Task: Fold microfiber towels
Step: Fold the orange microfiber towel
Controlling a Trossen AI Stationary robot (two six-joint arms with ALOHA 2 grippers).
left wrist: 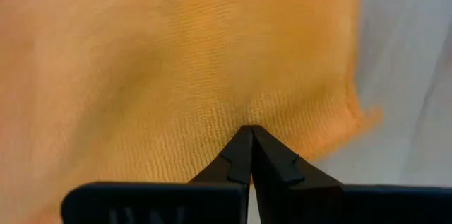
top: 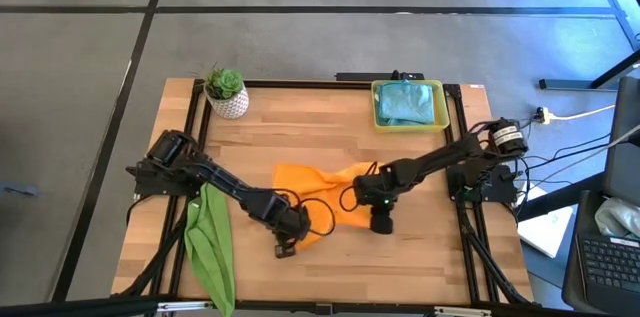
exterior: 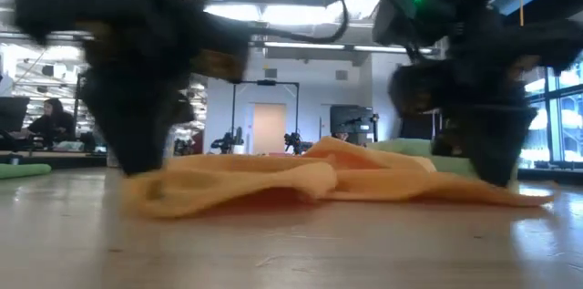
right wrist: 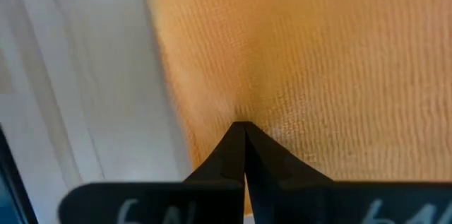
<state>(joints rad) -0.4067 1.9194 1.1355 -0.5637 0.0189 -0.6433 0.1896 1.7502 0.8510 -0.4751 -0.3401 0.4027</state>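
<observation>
Rumpled orange microfiber towel [top: 325, 197] lies mid-table near the front edge of the wooden table [top: 420, 257]. Left gripper [left wrist: 248, 133] and right gripper [right wrist: 242, 128] are each clenched on its edge, pinching the fabric. Soft, light and limp, it will likely sag and crease; corners seem the surest hold.

the orange towel [top: 320, 189] lies crumpled and partly bunched near the middle of the table, its folds raised in a low ridge. the lime green towel [top: 210, 247] lies in a long, narrow heap at the table's left front, hanging over the front edge. teal towels [top: 408, 103] sit piled at the table's far right.
</observation>
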